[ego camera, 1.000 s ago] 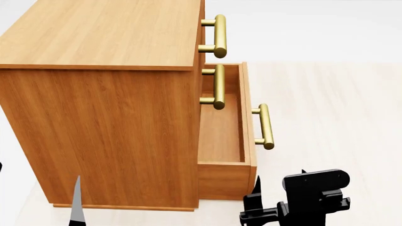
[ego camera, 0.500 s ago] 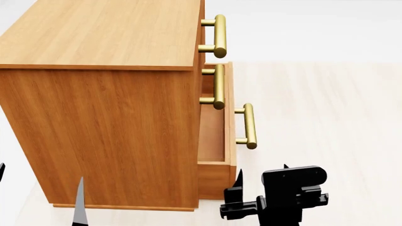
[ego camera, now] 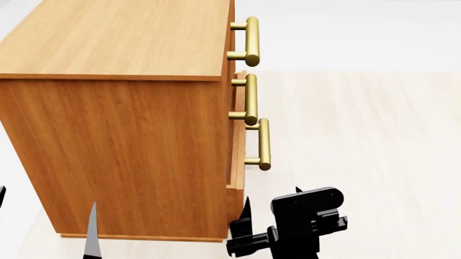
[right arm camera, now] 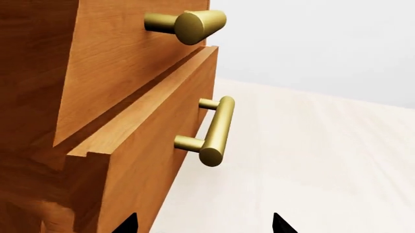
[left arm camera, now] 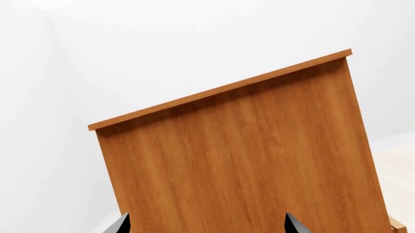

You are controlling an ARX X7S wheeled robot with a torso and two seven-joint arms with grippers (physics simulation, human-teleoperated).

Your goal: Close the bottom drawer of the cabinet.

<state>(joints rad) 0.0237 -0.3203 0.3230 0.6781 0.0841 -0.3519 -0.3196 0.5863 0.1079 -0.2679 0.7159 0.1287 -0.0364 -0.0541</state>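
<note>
bottom drawer (ego camera: 238, 162) edge slightly proud of cabinet (ego camera: 122, 145), right hand (right arm camera: 204, 224) wide, empty, bare floor (ego camera: 360, 135) beside it

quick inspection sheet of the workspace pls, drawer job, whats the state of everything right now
surface: pale wood-look floor, bare where visible
job's things: cabinet upright; bottom drawer still out by a narrow step, its brass handle untouched
clutter: nothing seen
grippers: right pincer low beside the drawer front, holding nothing, contact unclear; left pincer facing the cabinet side, fingertips apart, empty
cables: nothing seen
surroundings: plain white backdrop
</note>
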